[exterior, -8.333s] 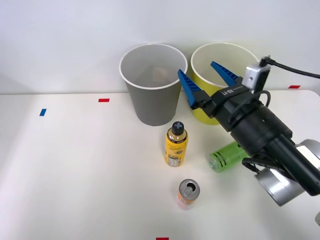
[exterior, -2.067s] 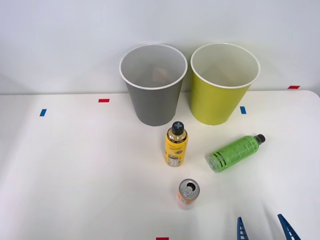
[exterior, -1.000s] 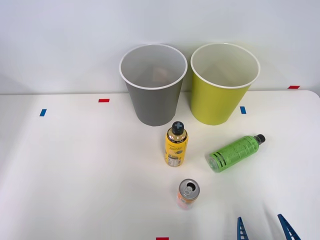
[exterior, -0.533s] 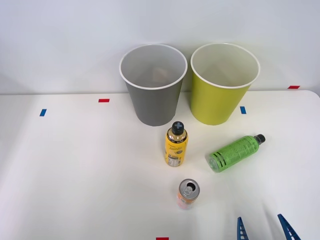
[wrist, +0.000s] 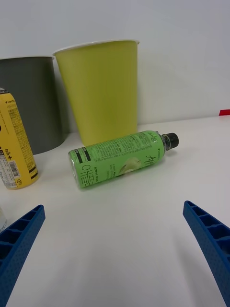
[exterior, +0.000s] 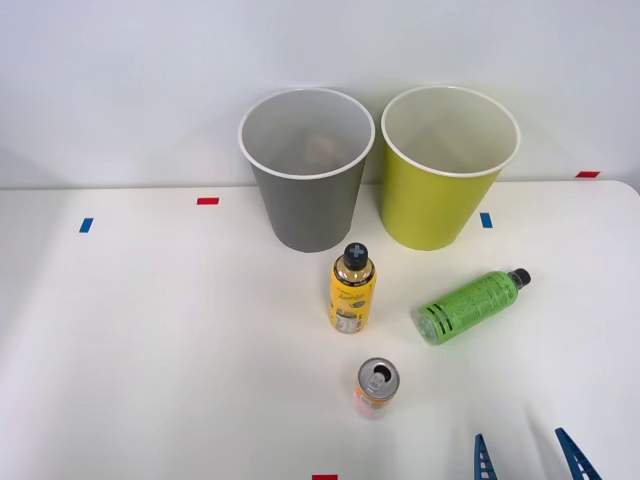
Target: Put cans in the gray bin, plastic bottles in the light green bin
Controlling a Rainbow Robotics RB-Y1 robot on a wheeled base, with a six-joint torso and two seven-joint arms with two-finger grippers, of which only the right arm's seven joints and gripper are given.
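The gray bin (exterior: 310,212) and the light green bin (exterior: 430,205) stand side by side at the back of the table. A faint reddish shape sits inside the gray bin; I cannot tell what it is. In front of them the yellow-labelled plastic bottle (exterior: 352,290) stands upright. The green plastic bottle (exterior: 468,305) lies on its side, cap pointing back right. A pale orange can (exterior: 377,387) stands nearest me. My right gripper (exterior: 520,437) is open and empty at the near right edge, short of the green bottle (wrist: 120,158). The wrist view faces the light green bin (wrist: 103,91).
The white table (exterior: 150,330) carries small red tape marks (exterior: 207,201) and blue tape marks (exterior: 86,225). Its left half is bare. In the wrist view the gray bin (wrist: 28,105) and the yellow bottle (wrist: 14,144) stand beside the green bottle.
About eight seconds ago the right arm reached over the bins with its fingers open; it has since pulled back to the near right edge. Nothing has moved in the last two seconds.
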